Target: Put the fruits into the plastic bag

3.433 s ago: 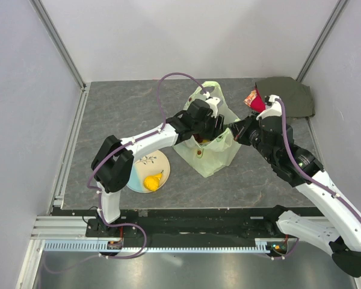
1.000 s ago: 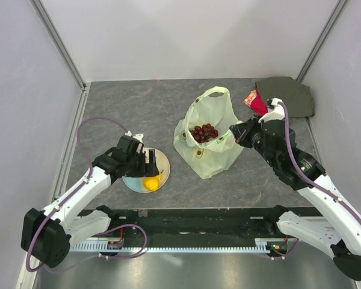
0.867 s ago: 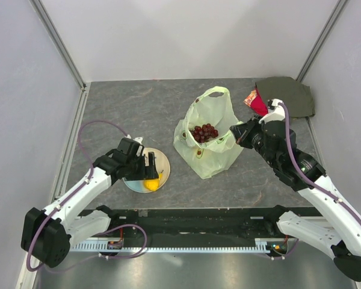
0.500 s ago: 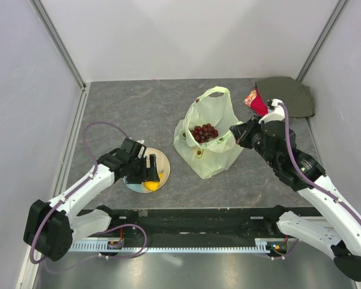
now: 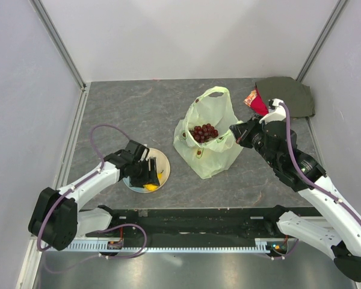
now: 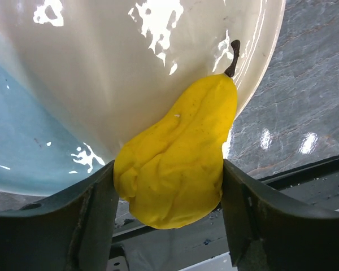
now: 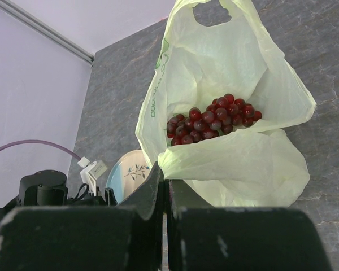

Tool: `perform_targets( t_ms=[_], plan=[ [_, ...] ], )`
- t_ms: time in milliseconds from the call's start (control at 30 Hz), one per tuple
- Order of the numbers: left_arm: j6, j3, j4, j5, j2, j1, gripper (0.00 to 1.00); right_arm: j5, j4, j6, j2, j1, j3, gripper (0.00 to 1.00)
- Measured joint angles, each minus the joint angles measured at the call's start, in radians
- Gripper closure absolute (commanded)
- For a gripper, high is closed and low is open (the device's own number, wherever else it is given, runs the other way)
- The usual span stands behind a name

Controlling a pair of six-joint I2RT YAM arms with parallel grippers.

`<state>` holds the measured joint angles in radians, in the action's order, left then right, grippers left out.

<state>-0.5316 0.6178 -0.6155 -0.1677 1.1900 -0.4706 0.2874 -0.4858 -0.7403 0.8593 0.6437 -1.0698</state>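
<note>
**Pear between the fingers, grapes already bagged**

A grey stone-patterned table (image 5: 120, 108), walled by pale panels, carries the whole job. The plastic bag (image 5: 207, 156) stands near the middle with its mouth open, and the dark red grape bunch (image 5: 204, 132) lies inside it. Whether other fruit sits under the grapes cannot be told.

From the bag, the pale plate (image 5: 161, 160) lies at about 8 o'clock. The only fruit seen outside the bag is a yellow pear (image 6: 175, 164), resting at the plate's 6 o'clock rim in the overhead view. By that count the task looks close to its end: this pear has to be lifted, carried across and dropped in.

In the left wrist view the pear lies flat on its side. Its long axis runs from 1 to 7 o'clock, with the dark stem at 1 and the fat end at 7.

The left gripper (image 6: 168, 169) has a finger pressed against each flank of the pear, which is not yet lifted. The right gripper (image 7: 163, 172) is pinched tight on the bag's rim at the mouth's 3 o'clock side, holding it open.
</note>
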Motion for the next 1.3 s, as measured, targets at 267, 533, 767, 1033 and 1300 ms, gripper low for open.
perform_targets(
  t_ms=[267,533,767,1033,1300],
  plan=[
    [-0.003,0.000,0.034,-0.002,0.002,0.000,0.50,0.001,0.000,0.000,-0.002,0.000,0.000,1.00],
    [-0.004,0.008,0.039,0.035,-0.075,0.000,0.52,0.001,0.000,0.000,-0.003,0.000,0.000,1.00],
    [0.003,0.164,0.085,0.075,-0.144,-0.001,0.52,0.001,0.000,0.000,-0.002,0.000,0.000,1.00],
    [0.047,0.521,0.225,0.092,0.024,-0.099,0.52,0.001,0.000,0.000,-0.002,0.000,0.000,1.00],
    [0.123,0.884,0.340,0.078,0.337,-0.294,0.52,0.002,-0.001,0.000,-0.003,0.000,0.000,1.00]
  ],
)
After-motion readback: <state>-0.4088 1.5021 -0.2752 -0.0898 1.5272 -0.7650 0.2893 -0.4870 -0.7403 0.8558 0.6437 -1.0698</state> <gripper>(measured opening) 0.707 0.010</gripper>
